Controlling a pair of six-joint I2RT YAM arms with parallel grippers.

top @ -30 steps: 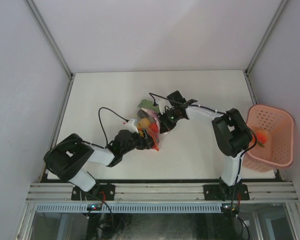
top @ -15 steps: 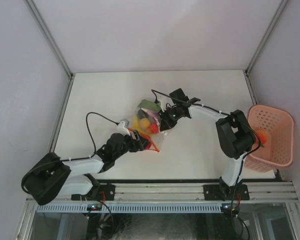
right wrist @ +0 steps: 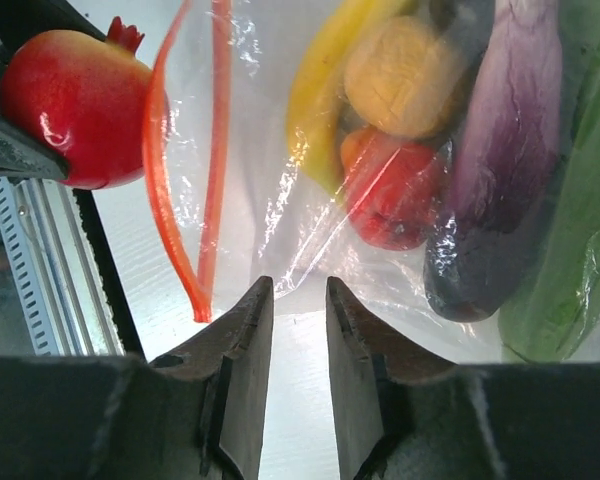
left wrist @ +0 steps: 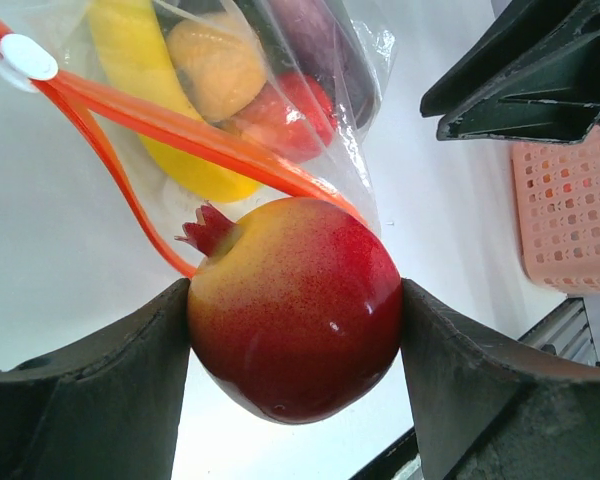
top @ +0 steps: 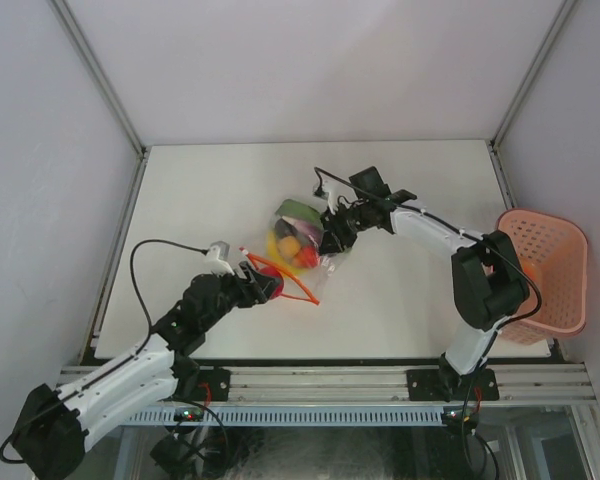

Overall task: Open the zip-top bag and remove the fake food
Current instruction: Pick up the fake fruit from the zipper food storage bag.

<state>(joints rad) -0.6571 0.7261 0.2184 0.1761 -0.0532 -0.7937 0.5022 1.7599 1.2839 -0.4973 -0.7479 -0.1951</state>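
Note:
The clear zip-top bag (top: 302, 246) lies mid-table with its orange zip strip (top: 292, 282) gaping toward the near side. Inside it are pieces of fake food: a yellow piece (right wrist: 315, 90), an orange one (right wrist: 405, 75), a red one (right wrist: 400, 190), a dark purple one (right wrist: 500, 170) and a green one (right wrist: 570, 250). My left gripper (top: 263, 283) is shut on a red-and-yellow pomegranate (left wrist: 295, 310), held just outside the bag's mouth. My right gripper (top: 332, 243) sits at the bag's right edge, its jaws a narrow gap apart with only table between them (right wrist: 298, 290).
A pink perforated basket (top: 545, 265) stands at the table's right edge, beside the right arm's elbow. It also shows in the left wrist view as the basket (left wrist: 570, 220). The zip strip's white slider (left wrist: 27, 57) sits at one end.
My left arm has drawn back toward the near left, carrying the pomegranate out of the bag. The right gripper's jaws have parted and let go of the bag's edge.

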